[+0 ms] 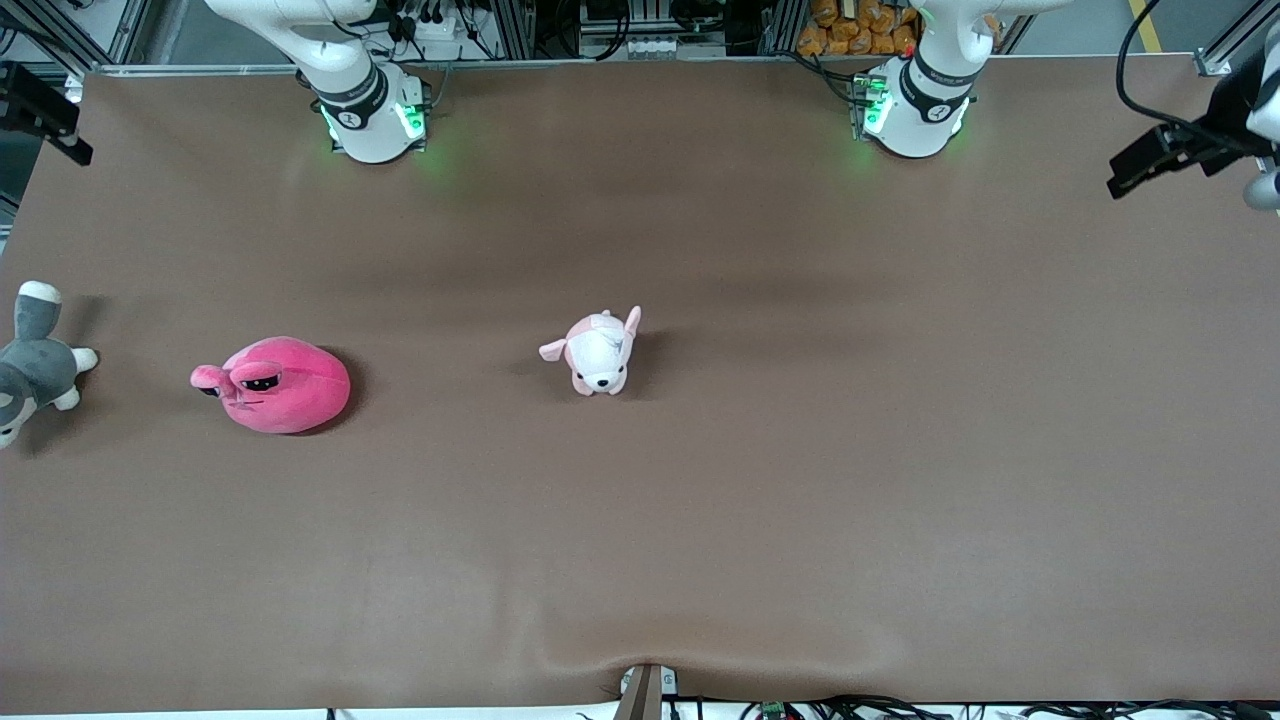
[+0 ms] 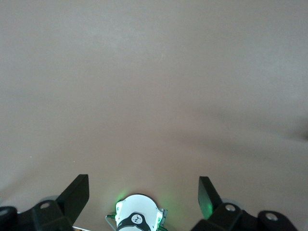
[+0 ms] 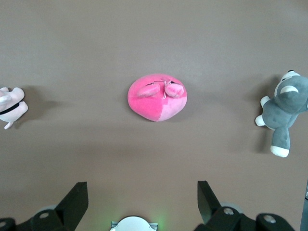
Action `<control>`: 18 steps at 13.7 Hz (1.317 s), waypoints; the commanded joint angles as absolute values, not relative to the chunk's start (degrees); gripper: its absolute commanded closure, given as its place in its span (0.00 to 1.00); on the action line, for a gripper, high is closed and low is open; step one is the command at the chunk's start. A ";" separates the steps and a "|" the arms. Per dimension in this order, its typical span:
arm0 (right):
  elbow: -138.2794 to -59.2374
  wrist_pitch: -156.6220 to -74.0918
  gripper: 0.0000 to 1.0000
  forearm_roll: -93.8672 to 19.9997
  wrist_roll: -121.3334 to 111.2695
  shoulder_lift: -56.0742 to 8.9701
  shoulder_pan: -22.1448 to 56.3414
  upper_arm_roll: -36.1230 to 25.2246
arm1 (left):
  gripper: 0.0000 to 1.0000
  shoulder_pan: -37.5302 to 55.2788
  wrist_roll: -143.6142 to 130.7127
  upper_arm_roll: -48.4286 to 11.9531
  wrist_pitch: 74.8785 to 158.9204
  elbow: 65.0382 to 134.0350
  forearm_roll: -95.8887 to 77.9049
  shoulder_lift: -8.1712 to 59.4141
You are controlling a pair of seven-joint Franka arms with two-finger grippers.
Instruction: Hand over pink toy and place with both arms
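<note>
The pink toy (image 1: 285, 385) is a round hot-pink plush with black half-lidded eyes, lying on the brown table toward the right arm's end. It also shows in the right wrist view as the pink toy (image 3: 156, 96), well apart from the right gripper (image 3: 142, 187). That gripper is open, holds nothing and hangs high over the table by its own base. The left gripper (image 2: 143, 185) is open and empty too, high above the left arm's base (image 2: 137, 216). Both hands show in the front view, with the arms' lower parts.
A pale pink-and-white puppy plush (image 1: 598, 352) sits mid-table. A grey-and-white plush (image 1: 35, 365) lies at the table edge at the right arm's end. The arm bases (image 1: 370, 110) (image 1: 915, 100) stand along the table's top edge. Black grippers (image 1: 1170, 150) overhang the corners.
</note>
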State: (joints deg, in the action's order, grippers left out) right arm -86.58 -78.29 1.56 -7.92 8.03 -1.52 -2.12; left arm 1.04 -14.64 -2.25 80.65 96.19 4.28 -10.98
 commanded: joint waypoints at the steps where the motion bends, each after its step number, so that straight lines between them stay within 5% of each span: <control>1: -82.97 -77.08 0.00 2.72 -9.14 5.54 -2.02 -1.93 | 0.00 2.72 -13.01 -1.23 81.92 100.02 3.34 -14.94; 9: -82.97 -75.23 0.00 1.94 -8.70 5.63 -1.50 -1.93 | 0.00 3.87 -6.50 -1.14 81.65 100.72 2.81 -17.05; 18: -83.06 -75.24 0.00 1.32 -8.53 5.54 -0.88 -1.76 | 0.00 3.25 -7.38 -1.14 80.25 93.16 3.60 -10.81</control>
State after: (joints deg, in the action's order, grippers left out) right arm -84.23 -76.15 1.46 -8.25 5.98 -1.41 -1.78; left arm 3.45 -7.82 -1.30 81.46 95.29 3.43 -12.03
